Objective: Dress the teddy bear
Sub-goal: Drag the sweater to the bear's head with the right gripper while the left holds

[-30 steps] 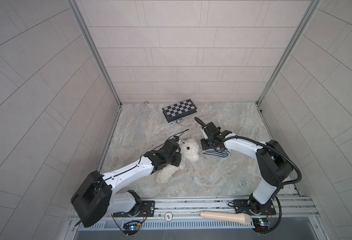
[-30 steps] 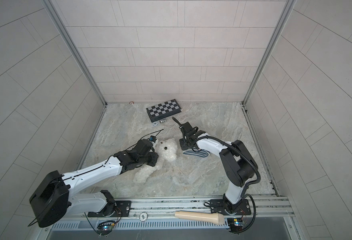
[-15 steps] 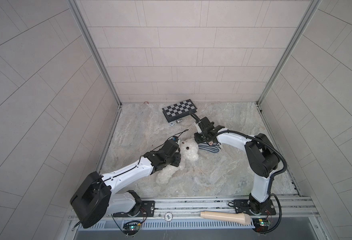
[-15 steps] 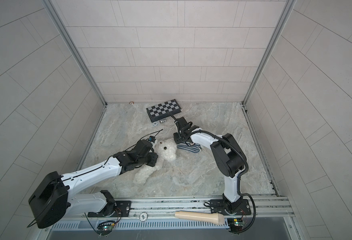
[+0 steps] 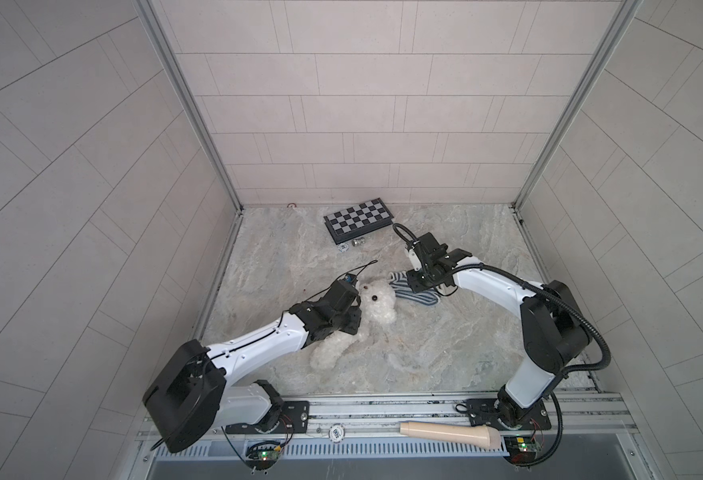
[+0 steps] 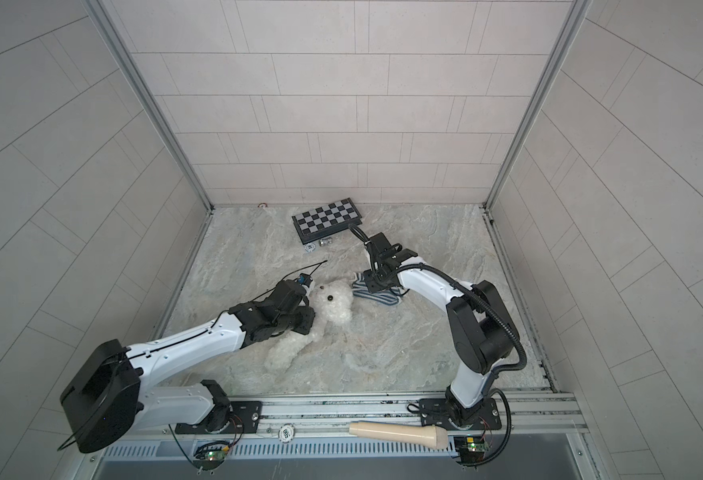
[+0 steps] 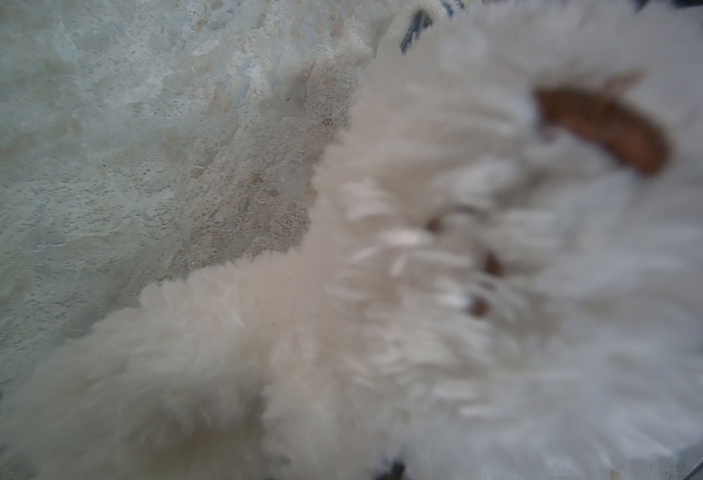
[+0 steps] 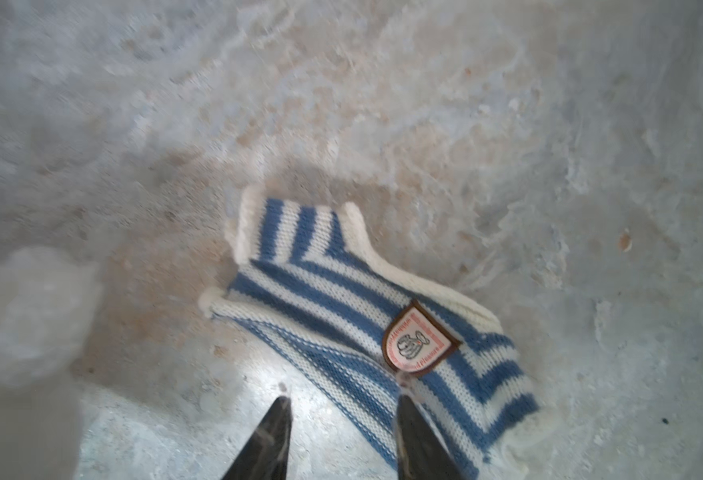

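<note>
We find the teddy bear (image 5: pixel 376 305) lying face up on the marble floor, on the near side of the chessboard (image 5: pixel 360 218) and well apart from it. The left gripper (image 5: pixel 354 319) is buried in its fur by the neck, and we cannot tell whether it is clenched (fur fills the left wrist view). The striped shirt (image 8: pixel 341 299) lies rumpled, also on the chessboard's near side. The right gripper (image 8: pixel 342 399) hangs over the shirt's hem, released, with nothing between its parted jaws.

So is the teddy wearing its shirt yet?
No, it's off. The striped shirt lies rumpled on the floor beside the bear, and the fur that shows is bare.
</note>
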